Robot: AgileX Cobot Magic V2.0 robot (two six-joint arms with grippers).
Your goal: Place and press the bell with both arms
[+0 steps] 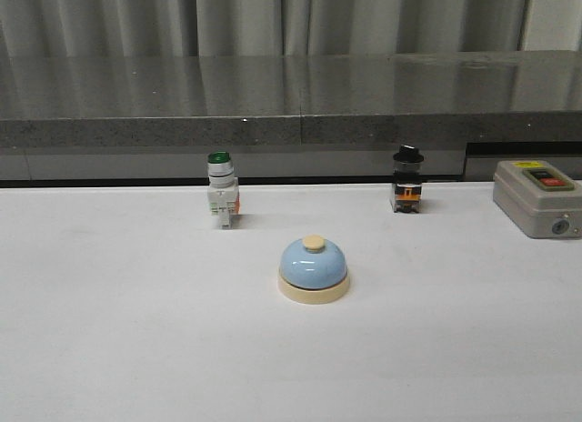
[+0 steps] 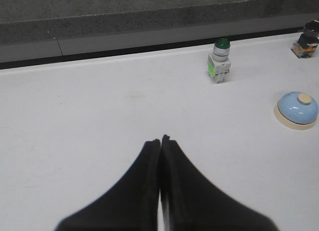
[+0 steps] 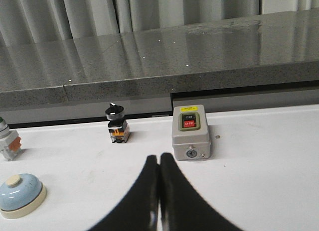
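Note:
The light-blue dome bell (image 1: 314, 268) with cream base and cream button stands upright on the white table near the middle. It also shows in the left wrist view (image 2: 297, 109) and in the right wrist view (image 3: 20, 195). My left gripper (image 2: 160, 140) is shut and empty, well to the left of the bell and back from it. My right gripper (image 3: 159, 157) is shut and empty, to the right of the bell, with nothing between its fingers. Neither arm shows in the front view.
A green-capped white pushbutton switch (image 1: 221, 189) stands behind the bell to the left. A black selector switch (image 1: 407, 179) stands behind to the right. A grey box with red and black buttons (image 1: 537, 197) sits at the far right. A grey stone ledge (image 1: 291, 113) bounds the table's back.

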